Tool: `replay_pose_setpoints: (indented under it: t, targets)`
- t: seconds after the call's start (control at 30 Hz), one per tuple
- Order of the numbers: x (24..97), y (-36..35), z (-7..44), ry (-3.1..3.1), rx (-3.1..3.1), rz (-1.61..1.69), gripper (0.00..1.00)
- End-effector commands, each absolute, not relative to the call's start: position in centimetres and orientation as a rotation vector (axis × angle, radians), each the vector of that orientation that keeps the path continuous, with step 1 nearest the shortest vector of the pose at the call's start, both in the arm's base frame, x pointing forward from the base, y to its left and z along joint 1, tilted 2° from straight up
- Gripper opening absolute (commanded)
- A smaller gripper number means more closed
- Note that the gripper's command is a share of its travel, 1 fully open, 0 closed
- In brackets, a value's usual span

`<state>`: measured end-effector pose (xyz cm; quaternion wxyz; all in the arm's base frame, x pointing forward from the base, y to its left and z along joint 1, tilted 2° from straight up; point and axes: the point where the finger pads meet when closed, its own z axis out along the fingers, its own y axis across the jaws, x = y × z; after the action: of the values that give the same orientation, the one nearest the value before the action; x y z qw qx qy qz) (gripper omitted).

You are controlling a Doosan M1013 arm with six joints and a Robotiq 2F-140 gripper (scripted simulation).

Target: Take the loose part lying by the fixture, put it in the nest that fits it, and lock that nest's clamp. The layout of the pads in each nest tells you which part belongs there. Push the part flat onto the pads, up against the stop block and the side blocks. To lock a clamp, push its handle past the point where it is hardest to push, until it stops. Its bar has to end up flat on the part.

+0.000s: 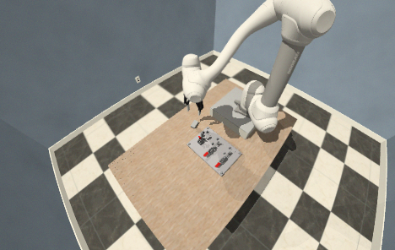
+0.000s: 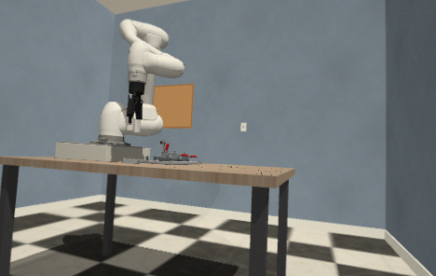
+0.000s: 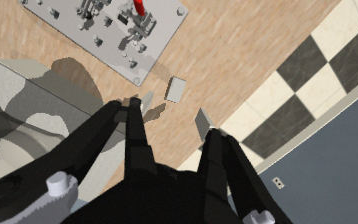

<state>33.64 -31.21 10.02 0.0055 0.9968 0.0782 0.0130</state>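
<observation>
The loose part (image 1: 194, 124) (image 3: 175, 90), a small light-grey block, lies on the table just off one corner of the fixture plate (image 1: 233, 160) (image 2: 178, 162) (image 3: 152, 47). My gripper (image 1: 194, 111) (image 2: 133, 126) (image 3: 175, 106) is partly open and empty, high above the table. In the wrist view the part shows between and beyond the fingertips. The clamp nearest the part has its red handle (image 1: 199, 138) (image 2: 167, 146) (image 3: 139, 7) standing up. The other two red handles (image 1: 205, 154) (image 1: 218, 165) lie low. The pad layouts are too small to tell apart.
The grey robot base block (image 1: 229, 111) (image 2: 85, 151) (image 3: 40, 105) stands on the table (image 1: 157, 177) (image 2: 234, 174) beside the plate and the part. Small pins and blocks stick up from the plate. A table edge runs beyond the part, with checkered floor past it.
</observation>
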Motion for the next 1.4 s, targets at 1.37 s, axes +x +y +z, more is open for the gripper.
replay_pose_setpoints:
  t: [1.37]
  targets:
    - [34.0,-31.3,-1.8,0.245,3.121,0.041,0.62]
